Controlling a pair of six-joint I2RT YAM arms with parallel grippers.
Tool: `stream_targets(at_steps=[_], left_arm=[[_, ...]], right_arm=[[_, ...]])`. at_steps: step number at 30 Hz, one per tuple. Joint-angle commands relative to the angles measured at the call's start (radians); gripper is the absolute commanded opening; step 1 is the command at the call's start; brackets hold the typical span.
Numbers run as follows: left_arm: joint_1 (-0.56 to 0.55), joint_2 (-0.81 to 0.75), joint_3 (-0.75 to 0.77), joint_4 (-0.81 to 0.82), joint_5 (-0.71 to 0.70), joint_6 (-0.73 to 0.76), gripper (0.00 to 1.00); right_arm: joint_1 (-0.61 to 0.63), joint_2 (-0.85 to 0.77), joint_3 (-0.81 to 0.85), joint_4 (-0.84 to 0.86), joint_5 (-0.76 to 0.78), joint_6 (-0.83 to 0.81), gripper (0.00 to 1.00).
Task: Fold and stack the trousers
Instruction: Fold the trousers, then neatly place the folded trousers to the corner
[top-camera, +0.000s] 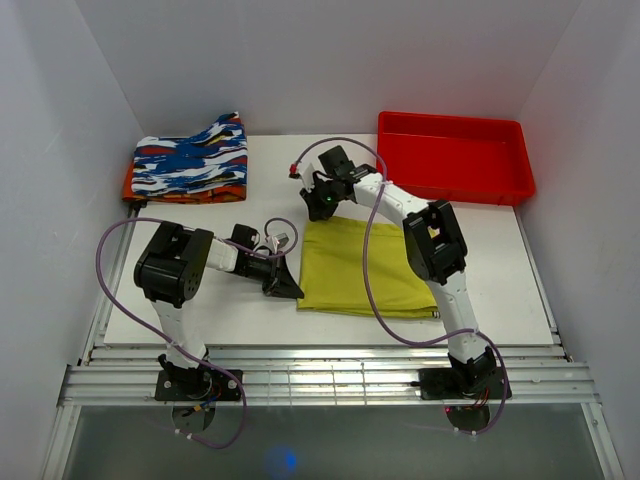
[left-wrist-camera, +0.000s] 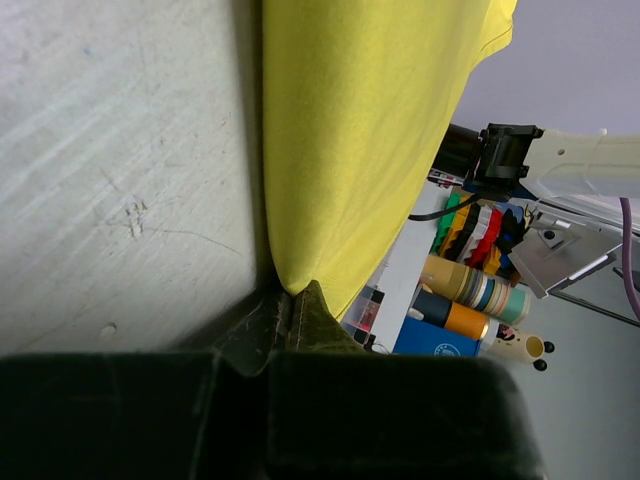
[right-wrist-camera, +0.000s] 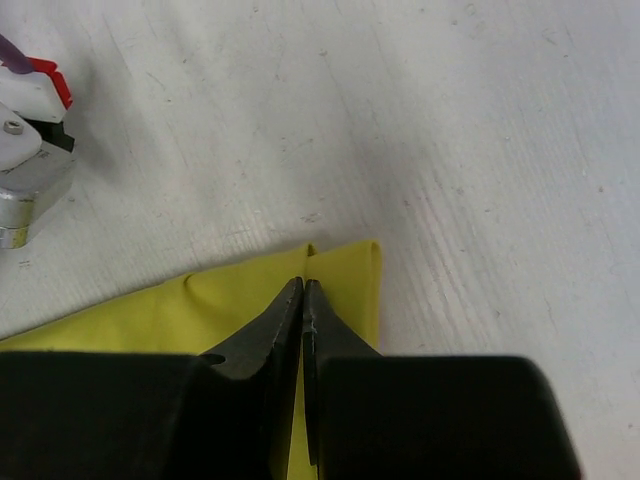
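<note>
The yellow-green trousers lie folded into a flat rectangle on the white table, between the two arms. No striped band shows. My left gripper is at the rectangle's near left corner. In the left wrist view its jaws are closed together on the corner tip of the cloth. My right gripper is at the far left corner. In the right wrist view its jaws are closed on the cloth's corner, with yellow showing between the fingers.
A folded blue, white, black and orange garment lies at the far left corner. A red bin stands at the far right. The left wrist view shows tape rolls and boxes beyond the table's edge.
</note>
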Motion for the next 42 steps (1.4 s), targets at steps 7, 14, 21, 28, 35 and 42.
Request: stream_targets(at_steps=[7,14,21,28,35,42], left_arm=[[-0.011,0.043,-0.047,-0.066,-0.168,0.030,0.00],[-0.011,-0.007,-0.050,-0.012,-0.094,0.027,0.01],[0.052,-0.200,-0.084,0.156,-0.073,-0.077,0.25],[0.134,-0.319,-0.018,0.106,-0.024,-0.115,0.67],[0.296,-0.388,0.017,0.075,-0.031,-0.195,0.89],[0.423,-0.454,0.077,-0.054,-0.040,-0.164,0.98]], right_arm=[[-0.079,-0.024,0.025,0.208,0.087,0.044,0.08],[-0.082,-0.068,0.071,0.078,0.009,0.014,0.09],[-0.082,-0.276,-0.025,-0.235,-0.096,-0.077,0.44],[0.007,-0.605,-0.482,-0.211,-0.025,-0.141,0.69],[0.318,-0.749,-0.747,-0.041,0.223,-0.145,0.66],[0.510,-0.660,-0.830,0.136,0.470,-0.033,0.67]])
